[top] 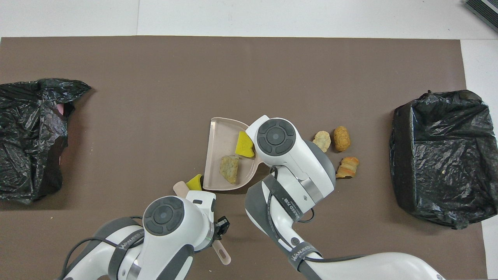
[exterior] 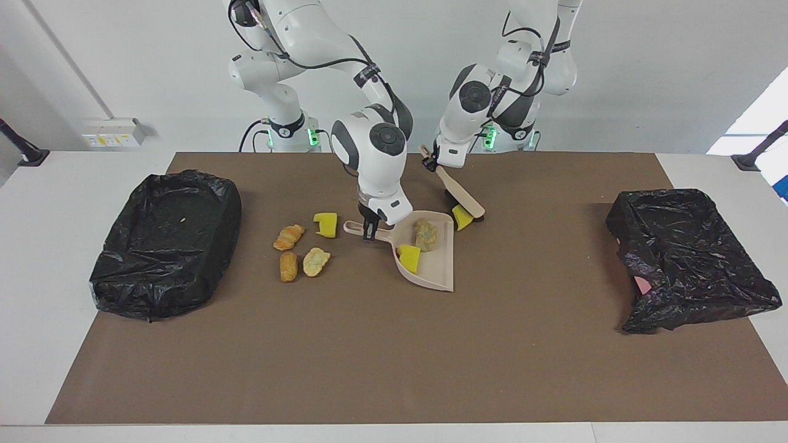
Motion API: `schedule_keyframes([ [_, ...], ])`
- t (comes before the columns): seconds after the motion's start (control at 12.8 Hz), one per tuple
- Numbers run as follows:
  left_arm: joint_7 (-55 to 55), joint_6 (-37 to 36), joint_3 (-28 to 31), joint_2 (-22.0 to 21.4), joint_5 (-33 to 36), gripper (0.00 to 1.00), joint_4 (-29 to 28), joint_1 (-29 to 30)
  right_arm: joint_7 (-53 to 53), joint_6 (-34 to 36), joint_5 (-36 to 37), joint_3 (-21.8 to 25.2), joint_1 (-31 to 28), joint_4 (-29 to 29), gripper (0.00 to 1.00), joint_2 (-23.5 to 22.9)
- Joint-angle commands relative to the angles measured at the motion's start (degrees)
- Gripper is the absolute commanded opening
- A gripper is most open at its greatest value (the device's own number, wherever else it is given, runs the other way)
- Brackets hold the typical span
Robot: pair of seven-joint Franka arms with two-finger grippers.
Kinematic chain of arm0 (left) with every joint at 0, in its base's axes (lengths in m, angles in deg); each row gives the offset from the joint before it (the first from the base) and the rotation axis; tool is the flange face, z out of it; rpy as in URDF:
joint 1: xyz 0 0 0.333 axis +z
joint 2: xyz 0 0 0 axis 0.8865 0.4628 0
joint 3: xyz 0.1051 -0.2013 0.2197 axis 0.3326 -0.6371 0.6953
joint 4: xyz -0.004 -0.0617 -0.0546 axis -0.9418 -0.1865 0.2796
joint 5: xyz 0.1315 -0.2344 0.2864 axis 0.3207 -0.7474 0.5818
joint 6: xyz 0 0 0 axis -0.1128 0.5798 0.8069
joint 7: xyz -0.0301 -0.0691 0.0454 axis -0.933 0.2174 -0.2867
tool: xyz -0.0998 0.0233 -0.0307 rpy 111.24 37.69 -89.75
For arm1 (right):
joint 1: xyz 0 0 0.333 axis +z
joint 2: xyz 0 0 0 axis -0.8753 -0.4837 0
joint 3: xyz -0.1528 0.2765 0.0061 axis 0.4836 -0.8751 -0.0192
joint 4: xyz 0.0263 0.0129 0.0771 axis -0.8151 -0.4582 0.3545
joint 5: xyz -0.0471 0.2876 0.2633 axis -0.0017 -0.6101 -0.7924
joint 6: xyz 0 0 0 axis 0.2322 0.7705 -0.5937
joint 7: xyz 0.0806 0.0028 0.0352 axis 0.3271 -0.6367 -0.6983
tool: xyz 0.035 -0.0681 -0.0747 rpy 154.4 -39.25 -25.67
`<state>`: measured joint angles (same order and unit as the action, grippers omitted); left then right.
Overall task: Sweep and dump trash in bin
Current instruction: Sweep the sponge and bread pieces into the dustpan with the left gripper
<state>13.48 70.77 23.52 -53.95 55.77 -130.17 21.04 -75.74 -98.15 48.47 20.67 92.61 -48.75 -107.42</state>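
A beige dustpan (exterior: 434,271) lies on the brown mat and holds a yellow sponge chunk (exterior: 409,257) and a pale crumbly lump (exterior: 425,234). My right gripper (exterior: 369,231) is shut on the dustpan's handle. My left gripper (exterior: 431,161) is shut on the handle of the beige brush (exterior: 458,192), whose head rests on the mat against another yellow chunk (exterior: 460,217) beside the pan. Loose trash lies toward the right arm's end: a yellow chunk (exterior: 325,224), a bread-like piece (exterior: 288,237), an orange-brown piece (exterior: 288,266) and a pale lump (exterior: 316,261).
A bin lined with a black bag (exterior: 166,240) stands at the right arm's end of the mat. A second black-bagged bin (exterior: 689,258) stands at the left arm's end. In the overhead view the right arm hides the loose yellow chunk.
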Motion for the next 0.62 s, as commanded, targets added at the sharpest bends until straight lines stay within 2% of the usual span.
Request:
schedule_keyframes([
  [0.0,12.9,0.7,0.1,4.4,-2.0,0.0,4.7,5.6,-1.6,-0.8,1.6,-0.3,-0.6,-1.6,0.0,0.9],
  [0.23,32.8,1.2,0.0,7.6,-2.5,0.0,8.7,10.9,-1.3,-0.7,1.5,-0.3,-0.6,-1.6,0.0,0.9],
  [0.54,46.7,0.9,-1.0,7.7,-2.8,0.0,9.2,8.5,-1.2,-0.4,1.5,-0.3,-0.6,-1.6,0.0,0.9],
])
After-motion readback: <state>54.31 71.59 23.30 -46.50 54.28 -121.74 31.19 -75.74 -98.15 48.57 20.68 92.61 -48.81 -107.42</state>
